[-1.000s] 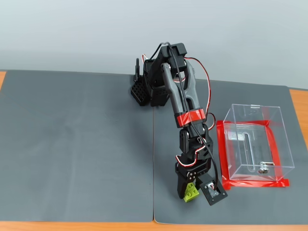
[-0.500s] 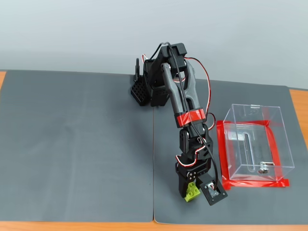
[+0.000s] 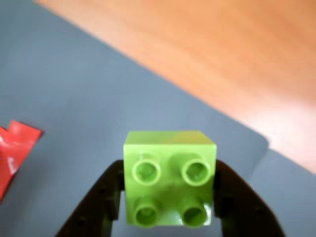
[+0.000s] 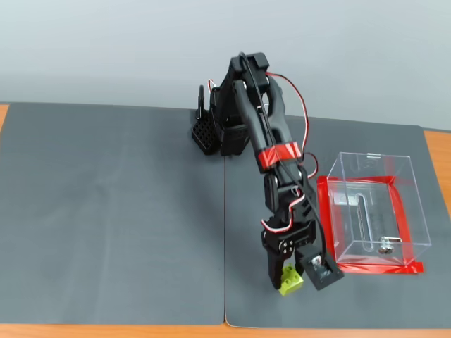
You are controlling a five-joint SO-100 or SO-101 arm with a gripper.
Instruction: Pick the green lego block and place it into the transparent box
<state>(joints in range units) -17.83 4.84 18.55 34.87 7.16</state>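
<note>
Risk: black two-finger gripper (image 3: 170,197) pinching small lime-green studded plastic brick (image 3: 169,178) near mat's front edge; brick may clip clear plastic box's (image 4: 405,193) wall.

The small lime-green square plastic lego block (image 3: 169,178) sits low in the centre of the wrist view, its 4 round studs facing the camera in a 2x2 grid, with a dark finger pressed against each side. In the fixed view the same block (image 4: 289,279) appears near the bottom edge, slightly right of centre. The clear, open-topped rectangular plastic box (image 4: 373,208) stands upright at the right of the fixed view, edged by red tape, a small metal piece at its bottom.
</note>
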